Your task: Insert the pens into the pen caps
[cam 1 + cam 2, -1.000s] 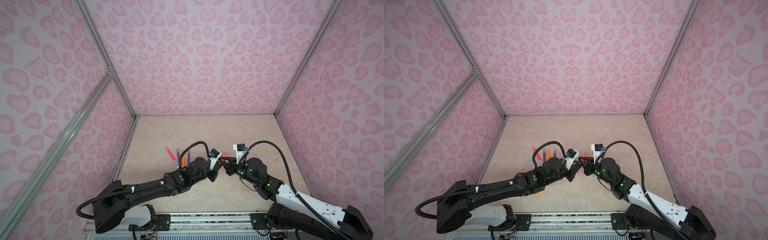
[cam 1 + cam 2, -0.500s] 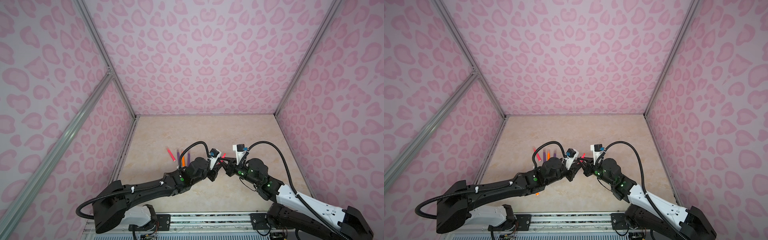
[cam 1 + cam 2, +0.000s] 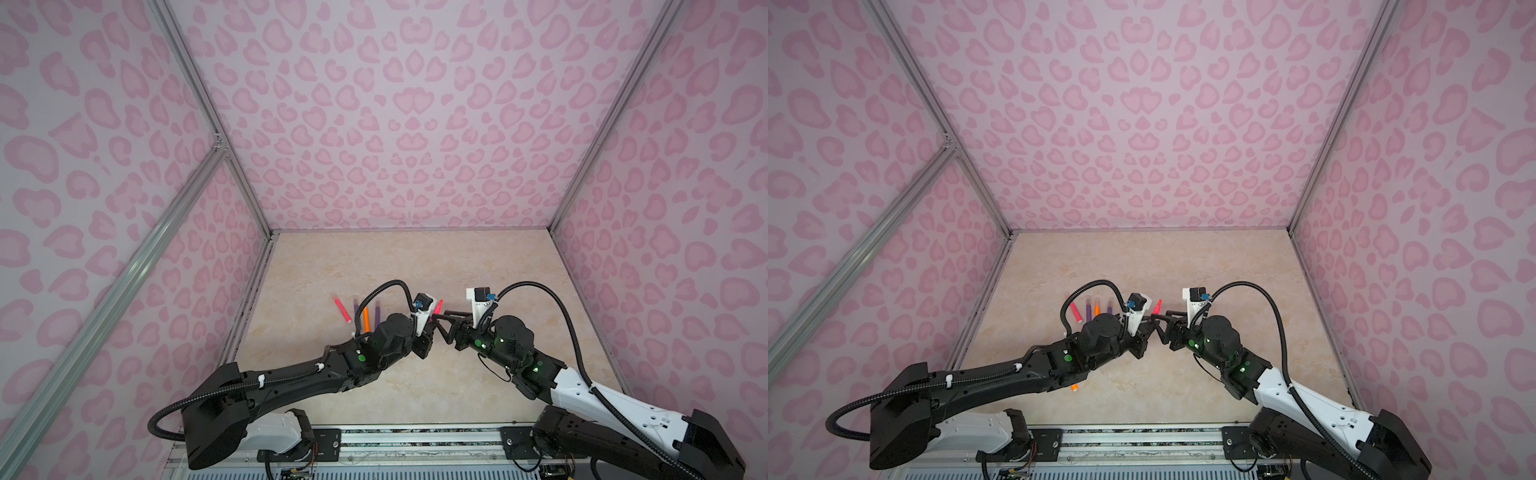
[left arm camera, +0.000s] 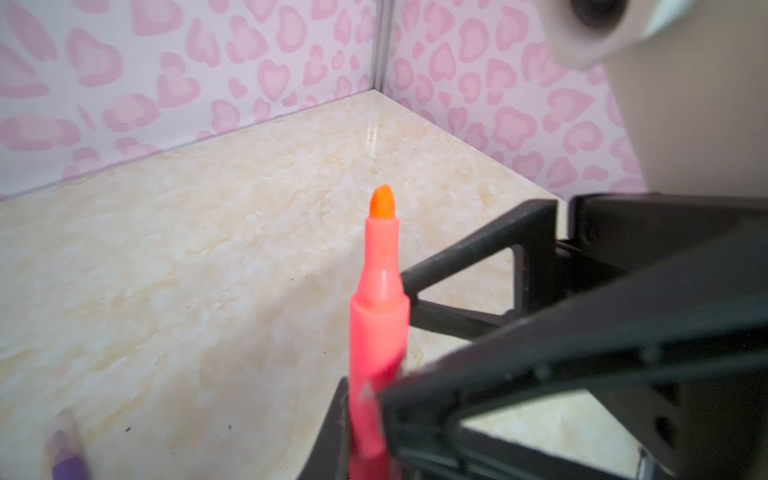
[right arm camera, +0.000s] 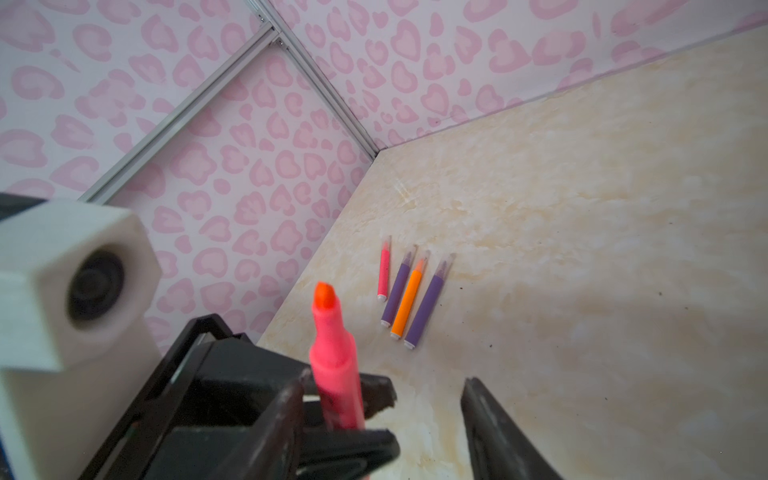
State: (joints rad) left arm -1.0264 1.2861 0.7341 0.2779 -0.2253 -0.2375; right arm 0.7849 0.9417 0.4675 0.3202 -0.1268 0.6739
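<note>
the left gripper [image 4: 365, 399] clamps the pink pen [image 4: 378, 324] low on its barrel, bare tip pointing up, which leaves the whole nib end free to take a cap. the right gripper [image 3: 444, 323] stands just beside it with jaws apart, holding nothing (no loose cap shows anywhere, so i cannot tell where this pen's cap is). four capped pens [image 5: 409, 297] lie side by side on the table [image 5: 582, 208], well apart from the grippers, out of the way.

The left pincer [image 4: 365, 419] clamps an uncapped pink pen [image 4: 379, 320] over the table [image 4: 166, 249], a blurred purple pen [image 4: 68, 461] nearby
</note>
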